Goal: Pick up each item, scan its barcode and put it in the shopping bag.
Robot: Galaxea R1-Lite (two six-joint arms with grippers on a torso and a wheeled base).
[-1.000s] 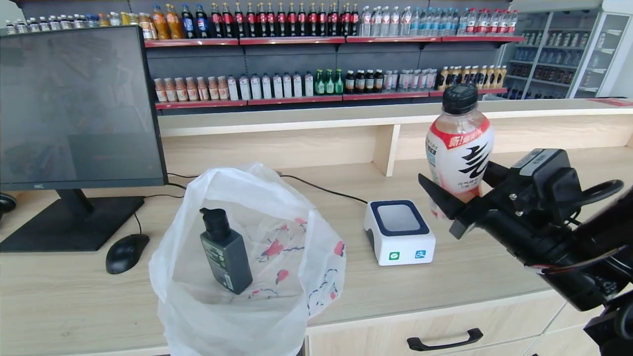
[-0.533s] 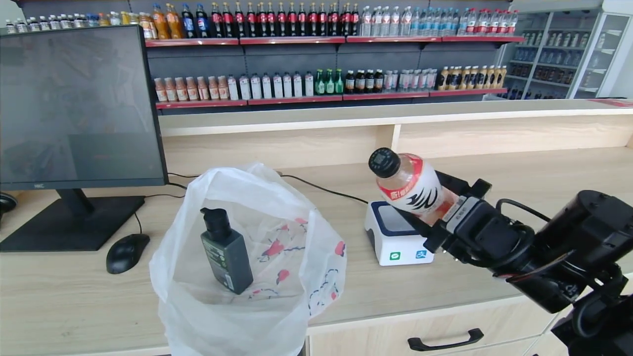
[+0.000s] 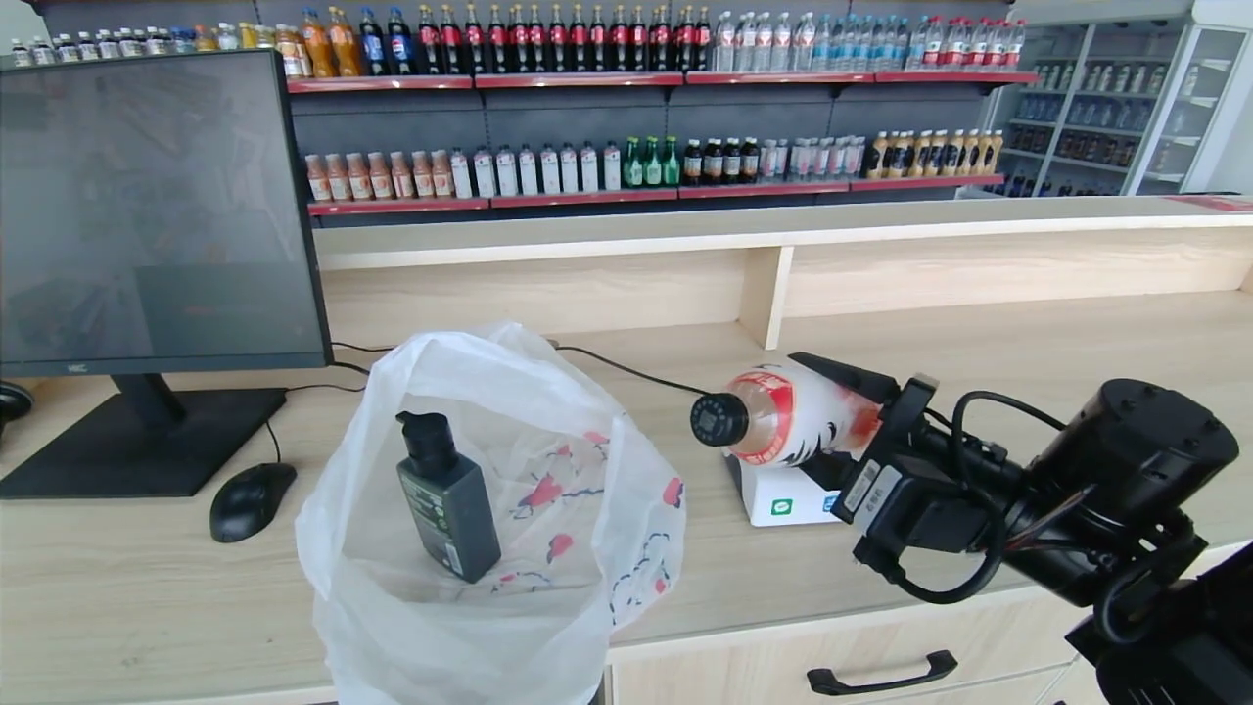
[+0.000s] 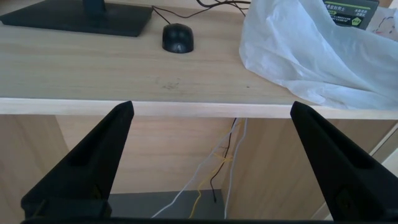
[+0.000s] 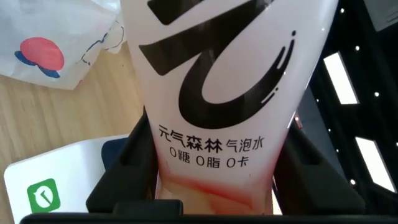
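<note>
While right jaws pinch the sideways bottle (image 3: pixel 803 421), scanner (image 3: pixel 781 501) partly covered (by it), left jaws spread.

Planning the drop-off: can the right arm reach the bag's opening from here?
Probably yes. It holds the bottle sideways over the scanner, and the open bag stands right beside it, with bare counter between and nothing blocking.

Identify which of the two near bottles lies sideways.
The pink-and-white drink bottle, held sideways in the right gripper above the scanner; the dark pump bottle stands nearly upright in the shopping bag.
</note>
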